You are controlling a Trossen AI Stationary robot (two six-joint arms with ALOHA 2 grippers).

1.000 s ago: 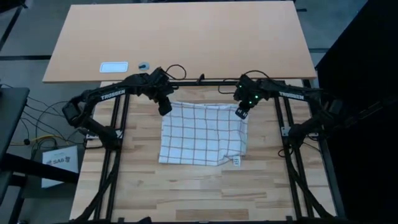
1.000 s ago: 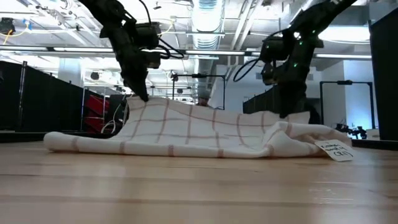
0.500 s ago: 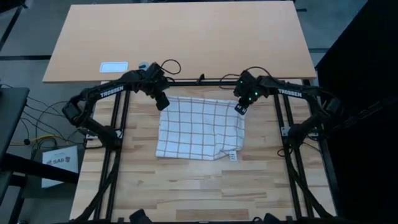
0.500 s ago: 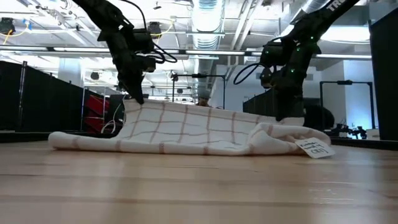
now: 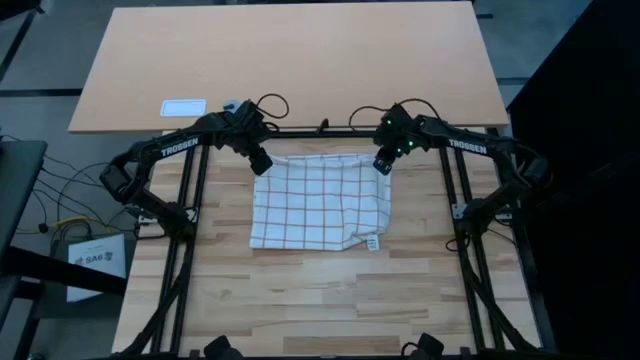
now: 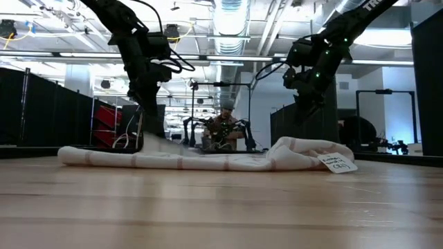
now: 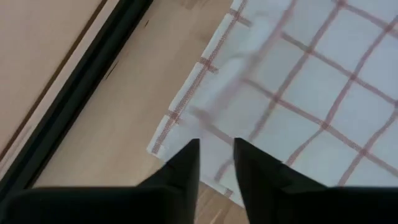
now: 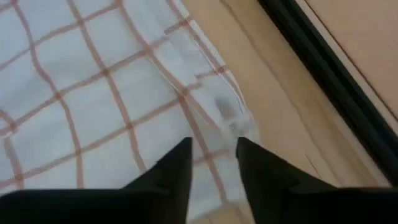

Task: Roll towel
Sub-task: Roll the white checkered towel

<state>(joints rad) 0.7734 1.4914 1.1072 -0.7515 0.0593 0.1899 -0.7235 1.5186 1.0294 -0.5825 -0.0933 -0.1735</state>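
The white towel (image 5: 320, 202) with reddish-brown grid lines lies spread on the wooden table, its near right corner bunched, with a tag (image 5: 372, 242). My left gripper (image 5: 262, 163) hovers over the towel's far left corner (image 7: 155, 146), fingers a little apart. My right gripper (image 5: 382, 163) hovers over the far right corner (image 8: 239, 124), fingers a little apart. In the low view my right gripper (image 6: 304, 114) stands clear above the towel (image 6: 208, 159). Neither gripper holds cloth.
A black frame rail (image 5: 320, 131) runs along the table's far edge just behind both grippers. Beyond it a tan tabletop holds a white card (image 5: 183, 107). Bare wood (image 5: 320, 300) lies on the near side of the towel. A person (image 6: 225, 128) shows far behind.
Both grippers have gone toward the table's far edge, dragging the towel along the table with them. The towel's far edge, held up a second ago, has dropped and now lies low on the table. My right gripper stands clear above it.
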